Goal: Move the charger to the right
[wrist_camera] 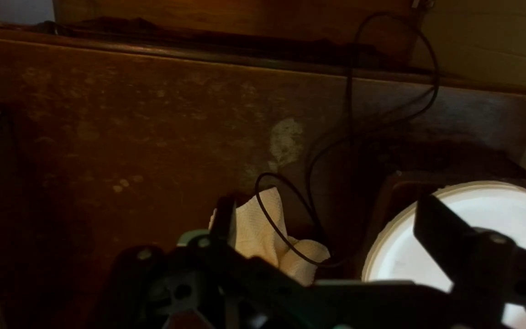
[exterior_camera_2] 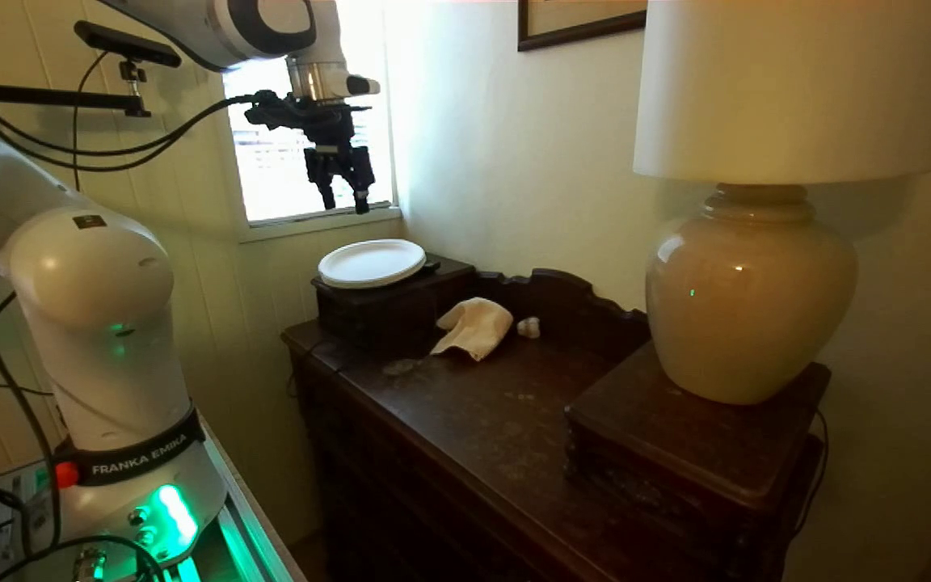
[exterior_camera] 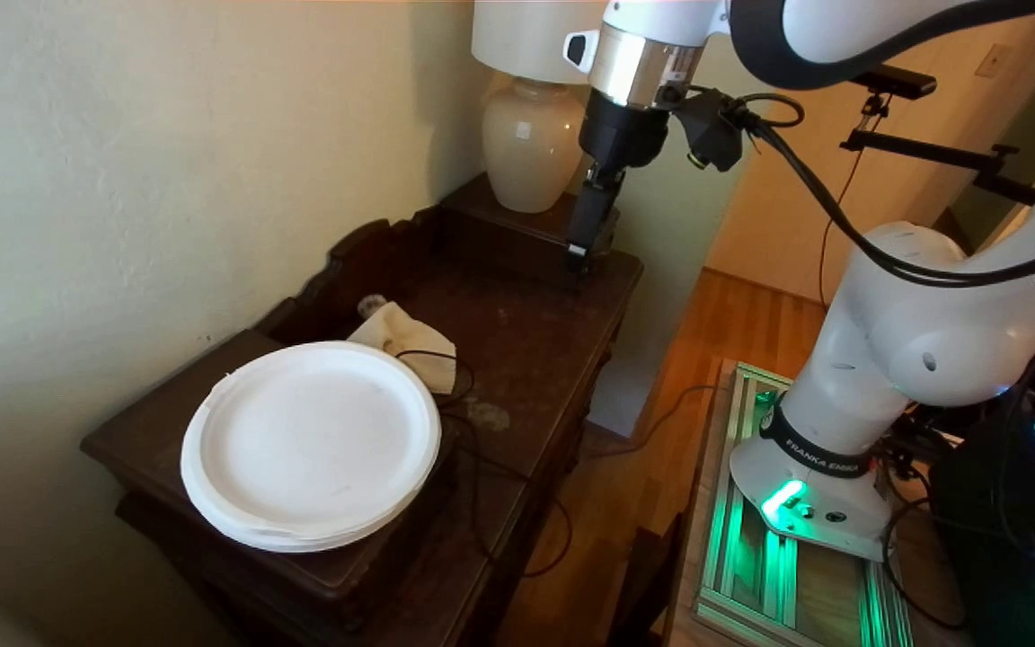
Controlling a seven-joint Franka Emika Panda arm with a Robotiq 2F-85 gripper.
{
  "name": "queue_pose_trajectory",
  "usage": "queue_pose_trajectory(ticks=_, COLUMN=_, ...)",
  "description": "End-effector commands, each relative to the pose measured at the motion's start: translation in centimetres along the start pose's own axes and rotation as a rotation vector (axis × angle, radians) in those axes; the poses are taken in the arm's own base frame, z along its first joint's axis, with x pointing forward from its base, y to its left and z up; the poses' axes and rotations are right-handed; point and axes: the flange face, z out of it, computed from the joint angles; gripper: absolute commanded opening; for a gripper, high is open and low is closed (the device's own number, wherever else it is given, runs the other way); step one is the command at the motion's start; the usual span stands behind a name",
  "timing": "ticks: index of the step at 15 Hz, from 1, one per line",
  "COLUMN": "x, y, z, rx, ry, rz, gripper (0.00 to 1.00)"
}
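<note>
Off-white charger (exterior_camera_2: pixel 528 327), long axis unclear

Off-white lumpy charger (exterior_camera_2: pixel 528 327) beside rumpled cream cloth (exterior_camera_2: pixel 478 325): too small to resolve. Drum-shaped white lampshade (exterior_camera_2: pixel 789 89): top cut off.

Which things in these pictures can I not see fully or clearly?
Charger: in both exterior views, too small for details.
Cloth: in an exterior view, partly hidden by the plate.
Lamp: in both exterior views, top cut off by the upper edge.
Plate: in the wrist view, partly behind the tool, cut by the right edge.
</note>
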Motion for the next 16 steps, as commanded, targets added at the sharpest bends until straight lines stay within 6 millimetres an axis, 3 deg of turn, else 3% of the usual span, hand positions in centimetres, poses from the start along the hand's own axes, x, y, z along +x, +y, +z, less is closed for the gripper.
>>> queue_pose_trajectory(ticks=1, x=1.7, y=-0.7, z=3.7, rx=-0.017, ry=0.073, rz=0.009, gripper=1.0)
queue_pose_trajectory(ticks=8, x=3.2, y=-2.4, z=12.8, rx=0.05, ry=0.056, rz=-0.129, gripper=1.0)
queue_pose_trajectory(ticks=9, x=2.6, y=-1.8, z=10.8, rx=0.025, ry=0.076, rz=-0.074, gripper=1.0)
queue_pose_trajectory(ticks=11, x=2.9, y=-2.3, z=12.5, rx=0.032, ry=0.052, rz=-0.108, gripper=1.0)
queue_pose_trajectory(ticks=15, x=3.3, y=-2.3, z=13.4, rx=0.019, ry=0.066, rz=-0.121, gripper=1.0)
queue_pose_trajectory(ticks=16, x=3.6, y=-2.9, z=14.1, rx=0.052, ry=0.039, rz=-0.056, gripper=1.0)
